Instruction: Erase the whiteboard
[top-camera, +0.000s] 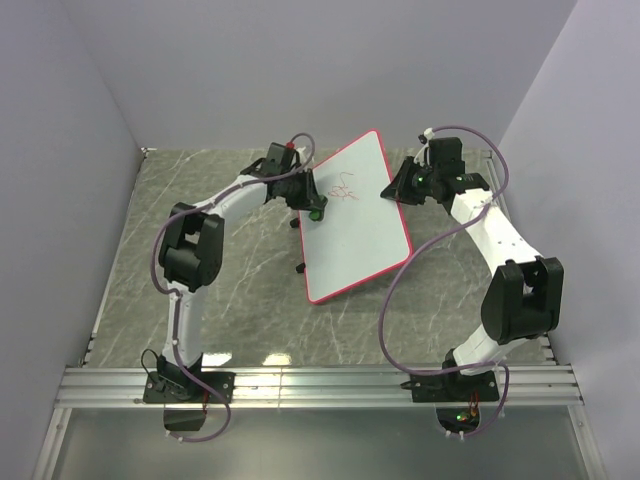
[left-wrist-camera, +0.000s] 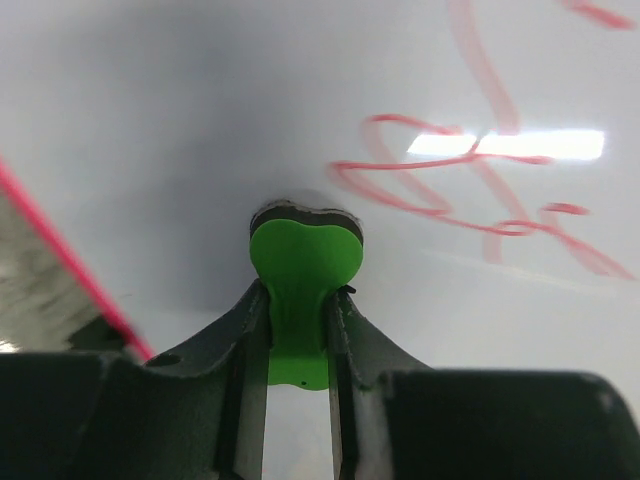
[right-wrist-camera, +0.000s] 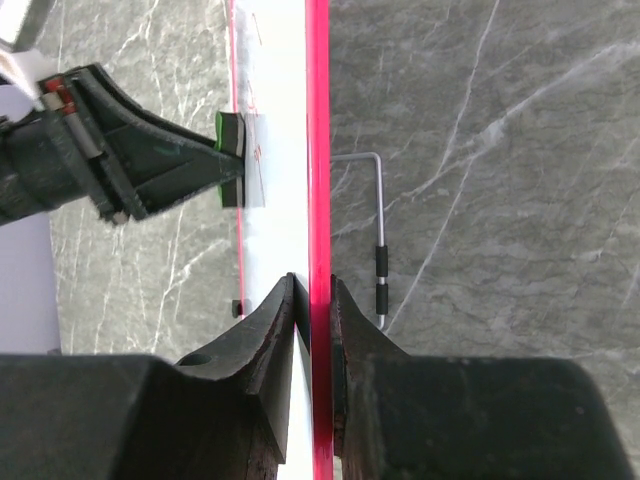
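Observation:
The whiteboard (top-camera: 355, 225), white with a red-pink rim, stands tilted on the marble table, with red scribbles (top-camera: 345, 188) near its upper part. My left gripper (top-camera: 313, 205) is shut on a small green eraser (left-wrist-camera: 303, 262), whose dark pad presses on the board left of the scribbles (left-wrist-camera: 470, 190). My right gripper (top-camera: 392, 190) is shut on the board's red rim (right-wrist-camera: 318, 180) at its right edge. In the right wrist view the left gripper and the eraser (right-wrist-camera: 230, 160) show on the board's face.
A thin metal wire stand (right-wrist-camera: 378, 240) with black sleeves props the board from behind. Small black clips (top-camera: 300, 268) sit along the board's left edge. Grey walls enclose the marble table (top-camera: 240, 270) on three sides.

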